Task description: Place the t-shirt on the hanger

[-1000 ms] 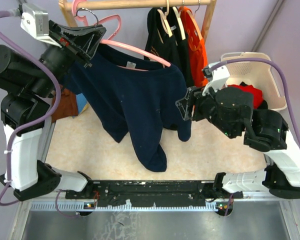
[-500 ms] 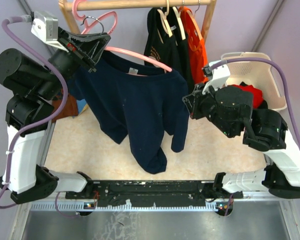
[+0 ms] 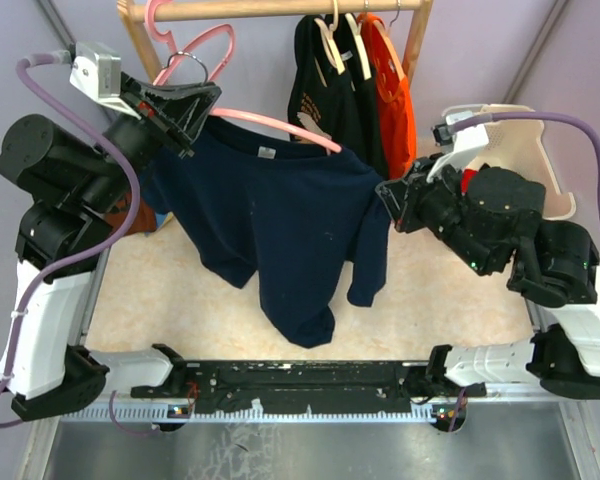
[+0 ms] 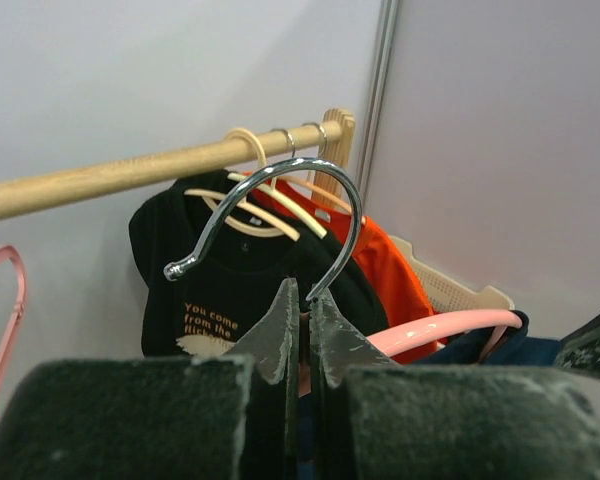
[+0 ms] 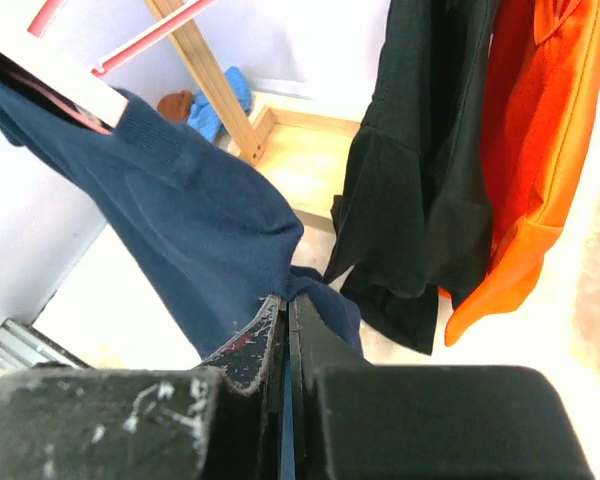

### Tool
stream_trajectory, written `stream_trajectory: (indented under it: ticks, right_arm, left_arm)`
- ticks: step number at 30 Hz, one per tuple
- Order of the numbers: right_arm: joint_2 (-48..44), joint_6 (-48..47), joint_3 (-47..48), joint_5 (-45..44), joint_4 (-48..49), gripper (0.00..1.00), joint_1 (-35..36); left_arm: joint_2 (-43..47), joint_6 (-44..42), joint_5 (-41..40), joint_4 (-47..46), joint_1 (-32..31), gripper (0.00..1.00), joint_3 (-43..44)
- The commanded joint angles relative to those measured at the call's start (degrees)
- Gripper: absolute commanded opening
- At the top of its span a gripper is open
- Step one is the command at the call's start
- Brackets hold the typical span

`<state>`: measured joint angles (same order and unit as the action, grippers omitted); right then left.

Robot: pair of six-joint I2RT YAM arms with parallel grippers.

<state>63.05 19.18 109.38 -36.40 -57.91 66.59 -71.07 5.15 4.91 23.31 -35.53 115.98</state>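
Note:
The navy t-shirt (image 3: 270,220) hangs over the pink hanger (image 3: 280,122), which runs through its neck. My left gripper (image 3: 192,102) is shut on the hanger's neck just below the silver hook (image 3: 185,62), under the rail. In the left wrist view the gripper (image 4: 302,300) pinches the base of the hook (image 4: 280,195), and a pink arm (image 4: 440,328) runs to the right. My right gripper (image 3: 387,195) is shut on the t-shirt's right sleeve. In the right wrist view the gripper (image 5: 285,305) pinches a fold of the navy cloth (image 5: 180,220).
A wooden rail (image 3: 280,8) at the back carries an all-pink hanger (image 3: 205,42), a black shirt (image 3: 325,90) and an orange shirt (image 3: 392,90) on wooden hangers. A white basket (image 3: 525,125) stands behind my right arm. Brown and blue items (image 3: 145,212) lie at the left.
My left gripper has lowered the hanger a little. My right gripper has moved right and up with the sleeve, spreading the t-shirt's right shoulder over the hanger's end.

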Motion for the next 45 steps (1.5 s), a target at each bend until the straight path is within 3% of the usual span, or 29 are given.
stream_trajectory:
  ticks: [1,16,24,35,45]
  right_arm:
    - [-0.24,-2.38,4.43,0.00,4.56,0.00,0.29]
    - [8.93,-8.79,19.65,4.27,6.50,0.00,0.24]
    - [11.52,-11.27,24.37,8.14,9.91,0.00,0.24]
    - [2.31,-11.63,12.05,12.22,19.64,0.00,0.23]
    - [-3.10,-10.39,5.26,16.42,22.25,0.00,0.31]
  left_arm:
    - [3.37,1.63,-2.03,-6.89,0.11,0.00,-4.61]
    - [10.91,7.85,-7.87,-11.09,0.11,0.00,-19.25]
    - [12.65,8.12,-10.49,-10.19,0.11,0.00,-22.72]
    - [12.00,7.00,-10.62,-7.32,0.10,0.00,-23.88]
    - [11.41,5.98,-11.08,-6.33,0.11,0.00,-25.14]
